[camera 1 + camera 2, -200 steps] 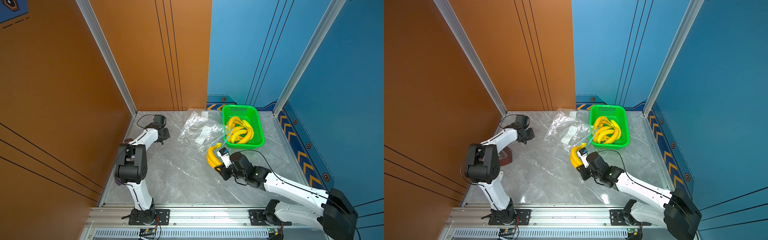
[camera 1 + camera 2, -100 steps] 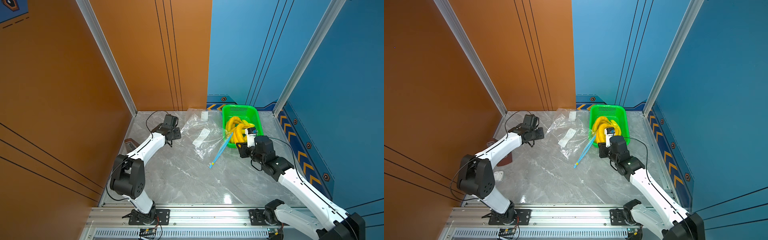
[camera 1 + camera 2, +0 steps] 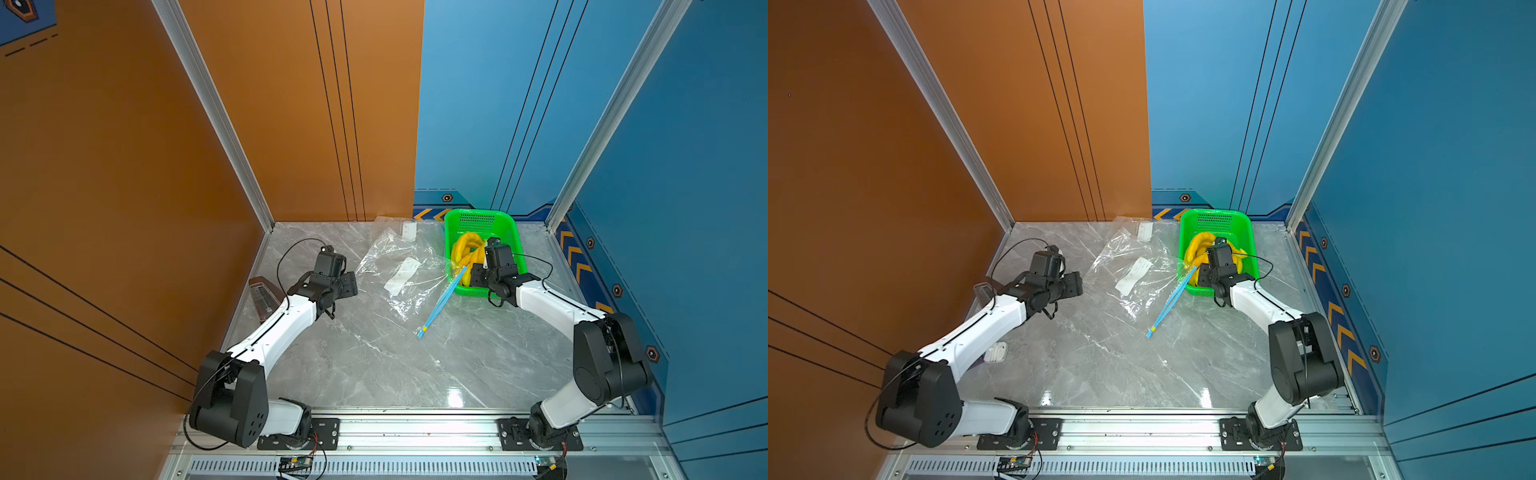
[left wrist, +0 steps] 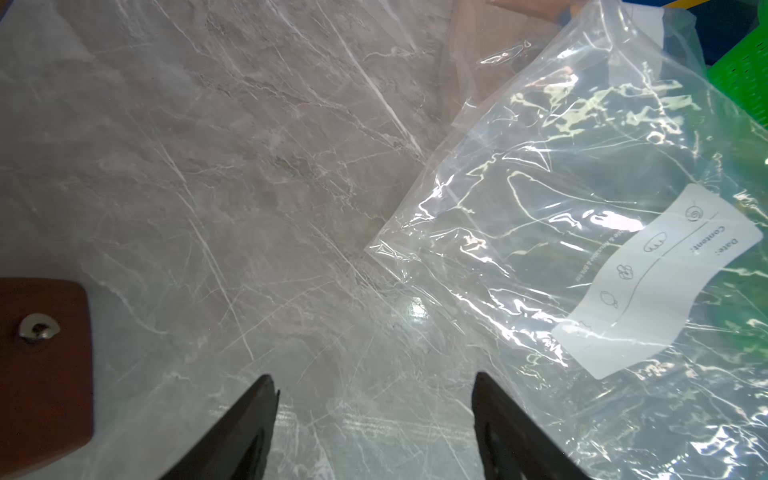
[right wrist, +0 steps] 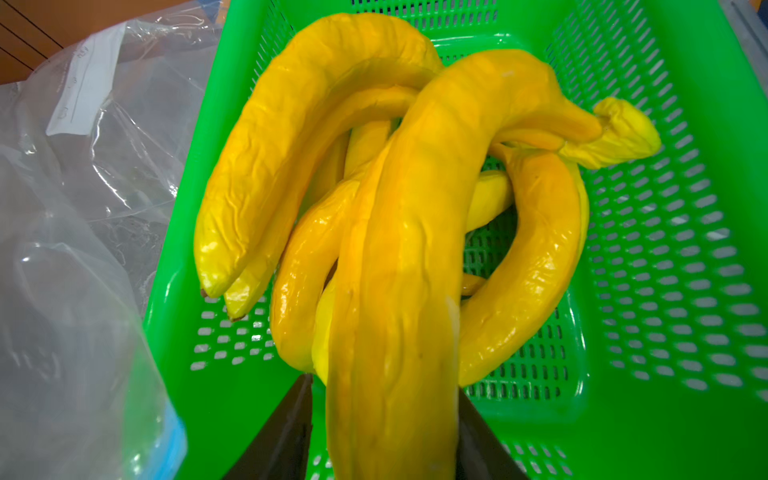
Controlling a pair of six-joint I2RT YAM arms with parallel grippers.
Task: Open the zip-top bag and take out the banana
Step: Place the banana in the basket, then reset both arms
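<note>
- Spanning centre frame, grey marble table (image 3: 374,365) meets orange wall (image 3: 124,166) and blue wall (image 3: 685,145).
- Left gripper (image 4: 374,376) spread, beside bag (image 4: 582,208).
- Right gripper (image 5: 383,380) flanks banana (image 5: 415,249) over basket (image 5: 665,249); grip unclear.

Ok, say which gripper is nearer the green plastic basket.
Right. The right gripper is over the green plastic basket; the left gripper is beside the clear plastic bag.

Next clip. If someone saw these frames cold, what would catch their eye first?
The bright green basket at the back of the table, heaped with yellow bananas, stands out most; the right gripper hangs over it with one banana between its jaws. Beside it the clear zip-top bag lies empty and crumpled, its blue zip strip trailing forward, with the left gripper open nearby.
</note>
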